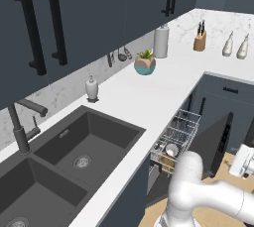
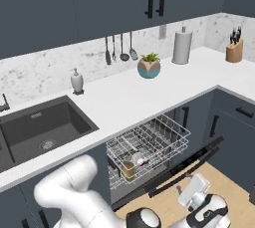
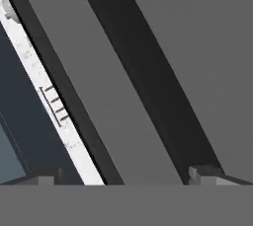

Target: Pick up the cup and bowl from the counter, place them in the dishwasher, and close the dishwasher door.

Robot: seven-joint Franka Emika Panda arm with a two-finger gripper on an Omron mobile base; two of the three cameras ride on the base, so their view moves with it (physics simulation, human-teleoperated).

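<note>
Pincer jaws apart at hand view bottom, close against dishwasher door; cup tiny, half hidden in rack at right base view centre.

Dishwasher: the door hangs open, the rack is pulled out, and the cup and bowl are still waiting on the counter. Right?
Not quite. The dishwasher door is open and the rack is pulled out, but the cup and bowl are not on the counter; they already sit in the rack. The right base view shows the cup there, the left base view the bowl.
</note>
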